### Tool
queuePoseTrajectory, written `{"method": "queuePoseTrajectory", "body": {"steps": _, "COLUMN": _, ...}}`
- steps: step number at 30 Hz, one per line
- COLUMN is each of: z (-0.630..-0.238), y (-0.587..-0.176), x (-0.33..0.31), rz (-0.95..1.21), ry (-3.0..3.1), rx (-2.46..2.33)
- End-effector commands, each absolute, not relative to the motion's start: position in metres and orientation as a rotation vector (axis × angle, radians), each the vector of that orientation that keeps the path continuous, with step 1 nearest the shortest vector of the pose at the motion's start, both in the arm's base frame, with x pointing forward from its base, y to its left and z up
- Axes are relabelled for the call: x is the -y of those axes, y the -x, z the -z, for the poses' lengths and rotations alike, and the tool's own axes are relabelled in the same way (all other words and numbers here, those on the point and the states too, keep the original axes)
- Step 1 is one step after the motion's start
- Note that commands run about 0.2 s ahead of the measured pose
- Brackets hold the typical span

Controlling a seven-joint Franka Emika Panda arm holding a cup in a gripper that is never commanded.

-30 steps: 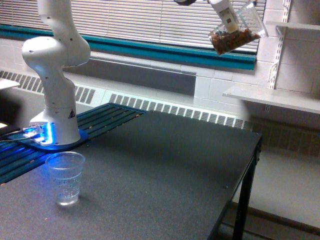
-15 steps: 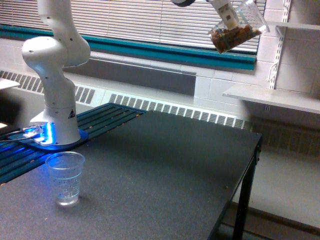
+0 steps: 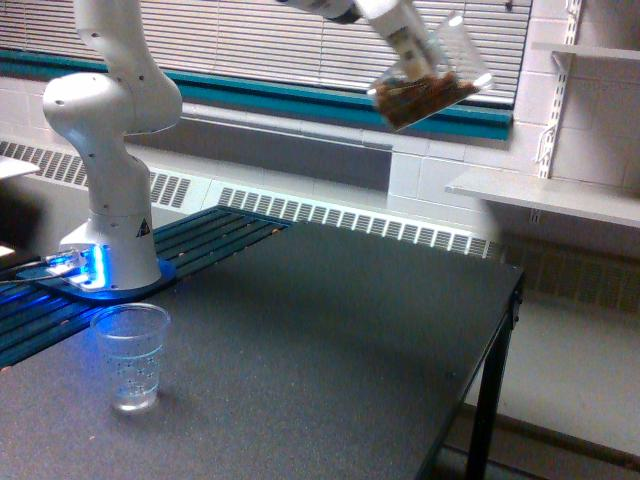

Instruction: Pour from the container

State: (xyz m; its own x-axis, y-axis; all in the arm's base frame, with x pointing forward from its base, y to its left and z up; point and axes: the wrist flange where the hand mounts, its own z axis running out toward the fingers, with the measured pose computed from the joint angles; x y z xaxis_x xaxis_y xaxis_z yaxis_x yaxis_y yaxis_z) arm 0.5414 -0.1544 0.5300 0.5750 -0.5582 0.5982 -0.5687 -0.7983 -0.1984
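Clear plastic is the material of the container (image 3: 432, 78), a wide tumbler that hangs high in the air near the top of the exterior view, in front of the window blinds (image 3: 300, 40). It is tilted, with its mouth pointing up and toward the exterior view's right, and brown pieces (image 3: 415, 98) lie gathered in its lower part. The gripper (image 3: 408, 50) of the white Franka arm (image 3: 110, 140) holds the tumbler from the upper left; its fingers are blurred, but they are pressed against the tumbler wall and carry it.

Below, a dark grey table (image 3: 330, 350) fills most of the view. On its near left part stands a smaller clear cup (image 3: 130, 357), upright and tapered, well apart from the held tumbler. I cannot tell if anything is in this cup. Just behind the cup is the round base of the arm, with a blue light (image 3: 95, 265) shining at its foot. A teal band (image 3: 300, 100) runs along the wall under the blinds, and a white shelf (image 3: 545, 195) is fixed to the wall at the exterior view's right.
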Motion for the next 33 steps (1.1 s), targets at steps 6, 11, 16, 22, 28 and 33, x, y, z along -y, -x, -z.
{"method": "queuePoseTrajectory", "body": {"steps": 6, "z": -0.515, "y": -0.484, "x": 0.220, "rz": -1.027, "ry": -2.708, "rx": 0.935}}
{"method": "queuePoseTrajectory", "body": {"steps": 11, "z": -0.504, "y": -0.454, "x": 0.238, "rz": -1.035, "ry": -2.685, "rx": 0.945}}
{"method": "queuePoseTrajectory", "body": {"steps": 16, "z": -0.494, "y": -0.423, "x": 0.248, "rz": -1.015, "ry": -2.680, "rx": 0.970}}
{"method": "queuePoseTrajectory", "body": {"steps": 22, "z": -0.476, "y": -0.386, "x": 0.257, "rz": -0.965, "ry": -2.668, "rx": 0.982}}
{"method": "queuePoseTrajectory", "body": {"steps": 28, "z": -0.456, "y": -0.353, "x": 0.260, "rz": -0.920, "ry": -2.666, "rx": 1.005}}
{"method": "queuePoseTrajectory", "body": {"steps": 33, "z": -0.437, "y": -0.327, "x": 0.259, "rz": -0.860, "ry": -2.672, "rx": 1.019}}
